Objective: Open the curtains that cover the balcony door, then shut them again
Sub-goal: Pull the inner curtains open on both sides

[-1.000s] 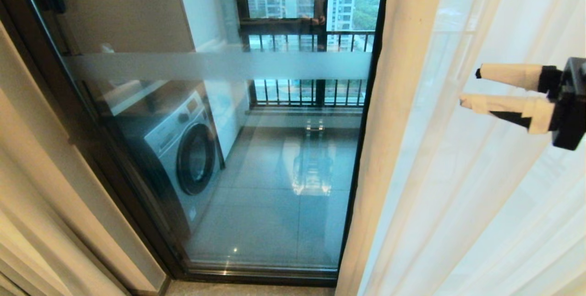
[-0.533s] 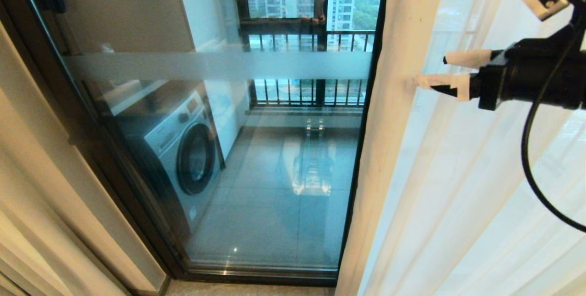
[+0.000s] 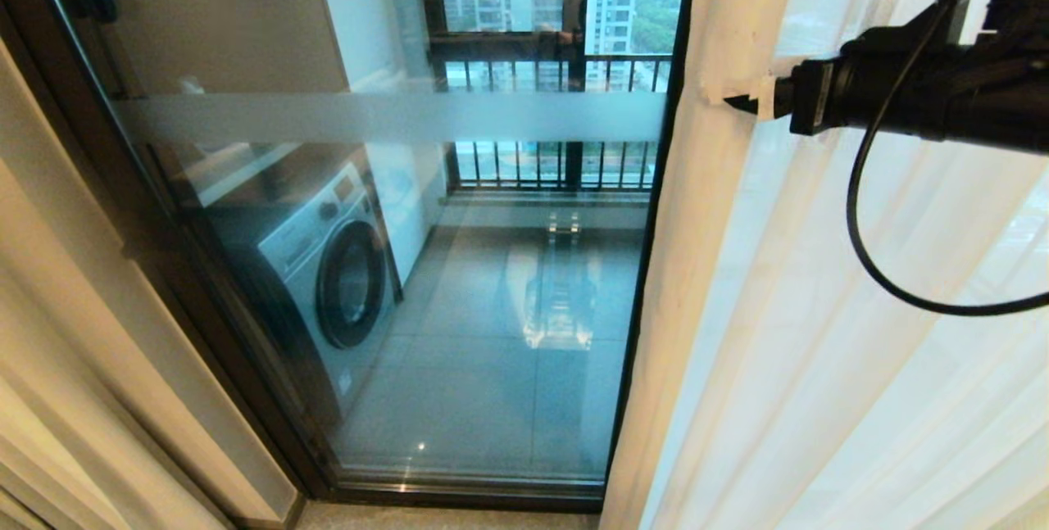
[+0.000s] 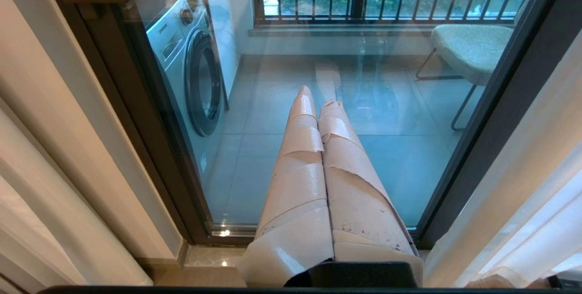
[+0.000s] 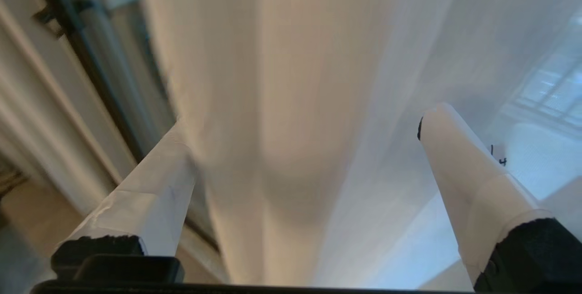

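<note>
Right gripper (image 5: pixel 300 126), fingers spread wide, straddles the curtains' (image 3: pixel 705 268) edge beside the balcony door (image 3: pixel 492 309); left gripper (image 4: pixel 318 107) closed.

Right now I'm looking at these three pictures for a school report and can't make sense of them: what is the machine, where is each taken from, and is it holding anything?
It is a two-armed robot facing a glass balcony door. One picture looks down from its head; the other two come from cameras on its wrists. The right gripper stands open around the edge of the cream curtain, not yet gripping it. The left gripper is shut and empty, pointing at the door. Behind the glass stand a washing machine and a chair.
</note>
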Controlling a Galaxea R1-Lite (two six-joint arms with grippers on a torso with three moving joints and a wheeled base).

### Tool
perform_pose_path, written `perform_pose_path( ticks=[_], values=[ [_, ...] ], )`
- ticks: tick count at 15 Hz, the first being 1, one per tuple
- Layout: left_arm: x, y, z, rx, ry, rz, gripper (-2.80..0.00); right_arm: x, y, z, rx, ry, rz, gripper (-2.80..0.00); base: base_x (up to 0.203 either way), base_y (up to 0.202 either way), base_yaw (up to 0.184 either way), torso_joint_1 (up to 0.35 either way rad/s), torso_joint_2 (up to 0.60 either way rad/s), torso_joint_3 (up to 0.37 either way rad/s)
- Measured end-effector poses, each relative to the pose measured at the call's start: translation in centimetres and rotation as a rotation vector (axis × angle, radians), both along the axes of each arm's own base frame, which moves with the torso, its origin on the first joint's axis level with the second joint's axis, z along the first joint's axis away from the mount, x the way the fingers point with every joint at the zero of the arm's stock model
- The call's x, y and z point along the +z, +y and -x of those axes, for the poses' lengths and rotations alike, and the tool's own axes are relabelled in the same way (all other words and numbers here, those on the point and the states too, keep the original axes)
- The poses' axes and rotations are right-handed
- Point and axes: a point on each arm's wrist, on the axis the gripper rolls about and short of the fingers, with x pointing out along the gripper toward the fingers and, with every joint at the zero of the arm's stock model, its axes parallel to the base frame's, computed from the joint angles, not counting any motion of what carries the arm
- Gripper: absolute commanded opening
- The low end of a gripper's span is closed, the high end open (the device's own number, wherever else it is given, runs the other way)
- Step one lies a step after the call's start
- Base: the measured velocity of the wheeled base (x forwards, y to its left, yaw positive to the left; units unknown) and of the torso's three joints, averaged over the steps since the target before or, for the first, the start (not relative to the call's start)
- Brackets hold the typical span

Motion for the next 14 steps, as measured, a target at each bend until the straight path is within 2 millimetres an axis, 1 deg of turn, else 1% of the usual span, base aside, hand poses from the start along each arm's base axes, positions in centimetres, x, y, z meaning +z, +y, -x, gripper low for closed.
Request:
perform_pose_path(
  ticks=[3, 9, 11, 14],
  values=[
    [0.0, 0.0, 0.0, 0.000, 0.000, 0.000, -2.80, 0.8, 0.1, -0.5, -0.017, 0.002, -0.069, 0.00, 0.000, 0.000, 0.000, 0.000, 0.00, 0.000],
    [0.0, 0.0, 0.0, 0.000, 0.000, 0.000, -2.80, 2.8, 0.2, -0.8, -0.012, -0.032, -0.180, 0.00, 0.000, 0.000, 0.000, 0.000, 0.00, 0.000],
    [0.0, 0.0, 0.0, 0.000, 0.000, 0.000, -2.80, 3.3, 0.3, -1.2, -0.009, -0.048, -0.198, 0.00, 0.000, 0.000, 0.000, 0.000, 0.00, 0.000],
    [0.0, 0.0, 0.0, 0.000, 0.000, 0.000, -2.80, 3.7, 0.6, -2.2, -0.015, -0.118, -0.223, 0.00, 0.000, 0.000, 0.000, 0.000, 0.00, 0.000]
  ],
)
